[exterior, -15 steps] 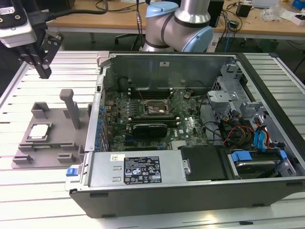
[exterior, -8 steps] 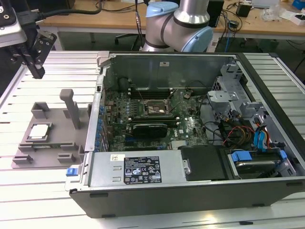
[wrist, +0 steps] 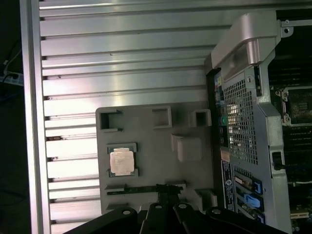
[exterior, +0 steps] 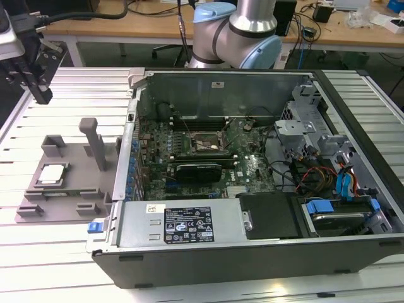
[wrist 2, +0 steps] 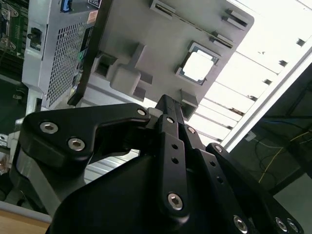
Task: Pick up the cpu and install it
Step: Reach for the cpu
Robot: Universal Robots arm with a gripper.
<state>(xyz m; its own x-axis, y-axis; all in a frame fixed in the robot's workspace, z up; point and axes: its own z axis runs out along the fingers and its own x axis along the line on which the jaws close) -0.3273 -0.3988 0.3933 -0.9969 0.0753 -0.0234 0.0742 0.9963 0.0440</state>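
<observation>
Task barely begun: the cpu [exterior: 52, 174] is seen lying flat in its recess on the grey tray [exterior: 72, 201], at the middle left of the exterior view, on the slatted tabletop [exterior: 82, 88] just beside the open computer case [exterior: 252, 252]. The pincer [exterior: 41, 95] is held at the upper left, well apart from the tray, and looks pressed together with nothing pinched. The motherboard socket [exterior: 205, 144] looks unfilled. Pick-up and install are both judged not yet done.
</observation>
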